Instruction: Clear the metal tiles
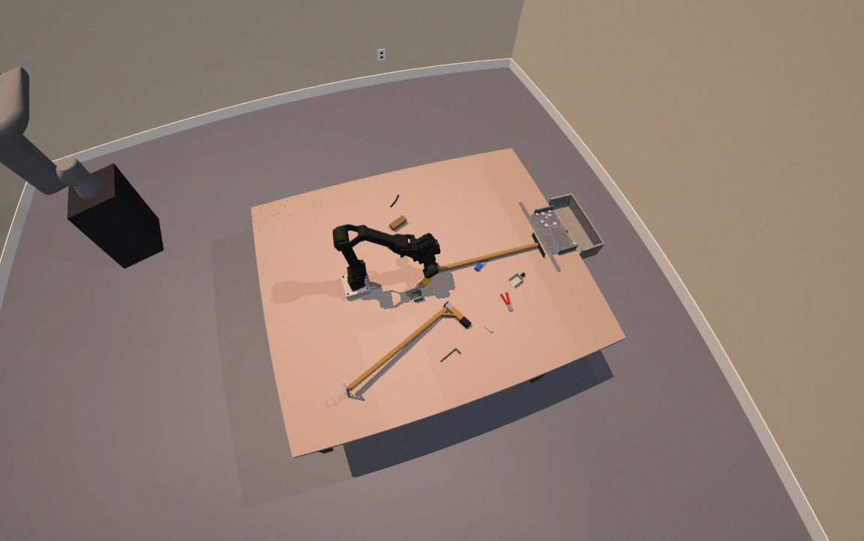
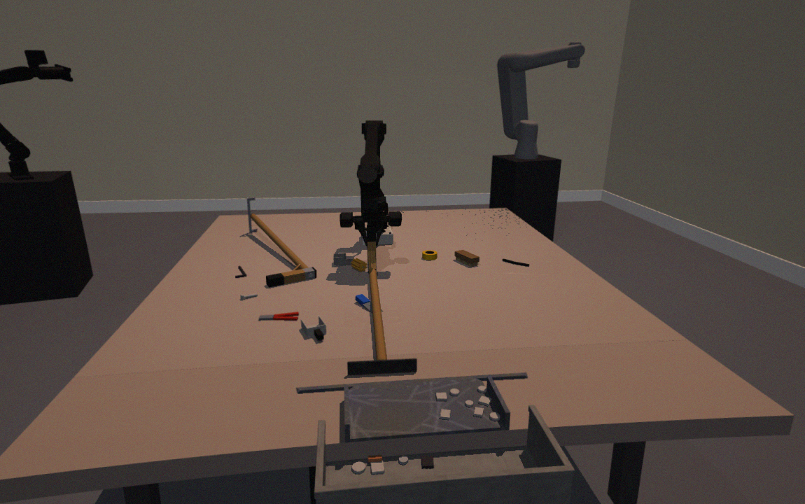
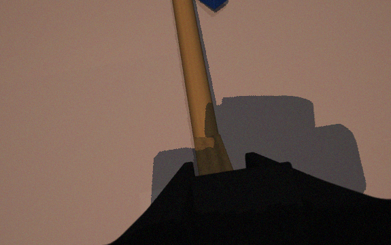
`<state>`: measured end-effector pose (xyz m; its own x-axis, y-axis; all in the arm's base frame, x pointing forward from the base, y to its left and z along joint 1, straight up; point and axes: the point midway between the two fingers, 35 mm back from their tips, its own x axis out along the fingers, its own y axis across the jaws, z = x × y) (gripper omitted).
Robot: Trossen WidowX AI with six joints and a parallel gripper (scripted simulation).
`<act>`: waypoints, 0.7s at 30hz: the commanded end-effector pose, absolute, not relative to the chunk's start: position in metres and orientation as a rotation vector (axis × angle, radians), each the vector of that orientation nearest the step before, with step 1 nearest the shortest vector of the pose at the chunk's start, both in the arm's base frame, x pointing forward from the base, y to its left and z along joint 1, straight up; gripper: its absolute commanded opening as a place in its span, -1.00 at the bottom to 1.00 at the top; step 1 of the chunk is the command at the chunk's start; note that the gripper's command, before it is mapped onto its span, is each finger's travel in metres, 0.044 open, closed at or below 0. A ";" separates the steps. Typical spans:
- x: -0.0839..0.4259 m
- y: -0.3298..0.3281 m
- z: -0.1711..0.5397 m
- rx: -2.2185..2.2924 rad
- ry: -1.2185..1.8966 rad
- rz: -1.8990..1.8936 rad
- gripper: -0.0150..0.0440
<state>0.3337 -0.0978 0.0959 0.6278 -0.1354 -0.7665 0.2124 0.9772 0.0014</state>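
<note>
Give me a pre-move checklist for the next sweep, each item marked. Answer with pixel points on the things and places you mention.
1. Tool [image 1: 431, 270] [image 2: 372, 241] [image 3: 219, 165] shut on the scraper handle [image 1: 489, 257] [image 2: 377, 313] [image 3: 195, 68]: ok.
2. Catch box [image 1: 589, 219] [image 2: 443, 487] at the far end of the bench plate [image 1: 554, 237] [image 2: 393, 410]: ok.
3. Scraper blade [image 1: 539, 246] [image 2: 381, 367] lined up with the metal tiles [image 1: 545, 213] [image 2: 444, 414]: not ok, off to their side.
4. Blade over the plate: not ok, short of its near edge.
5. Blade high enough to pass the crossbar [image 1: 524, 210] [image 2: 324, 388]: cannot tell.
</note>
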 end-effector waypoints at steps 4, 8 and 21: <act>0.334 -0.098 0.096 0.095 0.869 -0.200 0.31; 0.334 -0.098 0.097 0.095 0.869 -0.200 0.67; 0.315 -0.094 0.122 0.095 0.871 -0.199 1.00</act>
<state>0.3174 -0.0952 0.1129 0.6187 -0.1374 -0.7735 0.2189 0.9757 0.0017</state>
